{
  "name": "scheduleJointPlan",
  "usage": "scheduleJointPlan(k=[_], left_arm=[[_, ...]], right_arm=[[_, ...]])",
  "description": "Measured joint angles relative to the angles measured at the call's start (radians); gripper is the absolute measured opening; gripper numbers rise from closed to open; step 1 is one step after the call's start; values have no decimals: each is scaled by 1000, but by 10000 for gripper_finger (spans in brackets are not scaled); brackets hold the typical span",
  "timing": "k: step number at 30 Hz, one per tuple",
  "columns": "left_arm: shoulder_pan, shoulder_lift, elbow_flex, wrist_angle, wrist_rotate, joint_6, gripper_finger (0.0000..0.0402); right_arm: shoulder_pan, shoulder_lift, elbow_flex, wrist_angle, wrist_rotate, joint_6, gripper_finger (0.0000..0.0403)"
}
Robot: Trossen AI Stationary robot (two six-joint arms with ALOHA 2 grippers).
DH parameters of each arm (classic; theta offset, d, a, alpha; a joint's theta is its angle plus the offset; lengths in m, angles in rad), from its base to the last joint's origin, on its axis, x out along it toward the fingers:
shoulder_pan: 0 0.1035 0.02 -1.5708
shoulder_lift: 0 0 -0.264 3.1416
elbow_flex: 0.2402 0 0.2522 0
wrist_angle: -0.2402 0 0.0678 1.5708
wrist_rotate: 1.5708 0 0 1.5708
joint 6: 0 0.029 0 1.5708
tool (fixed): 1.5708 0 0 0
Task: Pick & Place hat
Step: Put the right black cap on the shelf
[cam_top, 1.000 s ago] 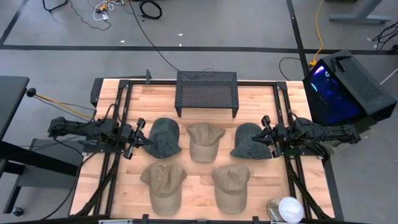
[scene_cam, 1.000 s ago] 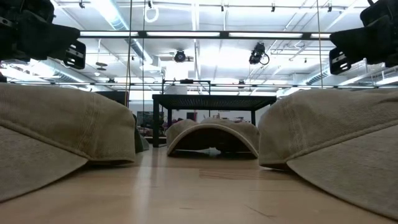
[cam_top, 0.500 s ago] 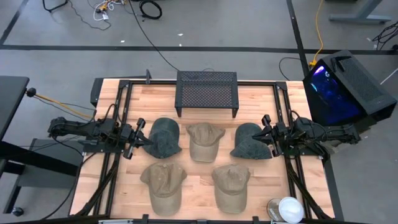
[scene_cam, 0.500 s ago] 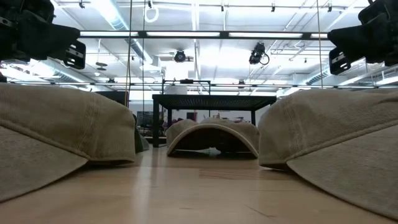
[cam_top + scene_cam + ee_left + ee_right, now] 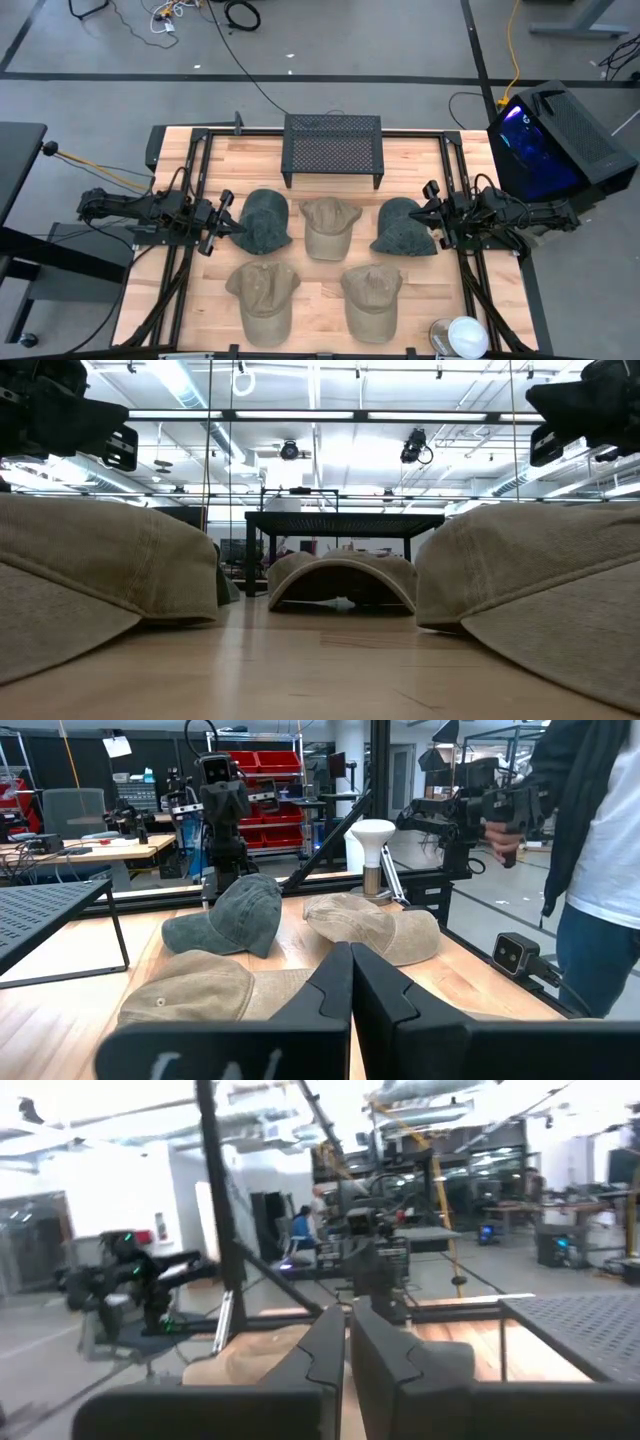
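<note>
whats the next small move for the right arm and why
Probably keep raising and turning the right pincer: it is shut beside the dark hat at the table's right and holds nothing, and is already on its way up. The left pincer waits shut by the other dark hat.

Your left arm lies stretched level from the 9 o'clock side, pointing toward 3 o'clock, its left tool [image 5: 232, 226] with both fingers pressed together. Your right arm mirrors it from the 3 o'clock side, pointing toward 9 o'clock, and its right tool [image 5: 424, 212] has its fingers closed too, holding nothing. Both tools hang above the counter.
</note>
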Motion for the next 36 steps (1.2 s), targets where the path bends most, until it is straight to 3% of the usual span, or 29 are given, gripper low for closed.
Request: scheduleJointPlan(k=[6,15,36], left_arm=[[0,0,0,0,0,0,3],[0,0,0,0,0,0,3],[0,0,0,0,0,0,3]], right_arm=[[0,2,22,8,20,10,27],[0,93,191,-94,98,-35,27],[0,476,779,-441,98,-98,26]])
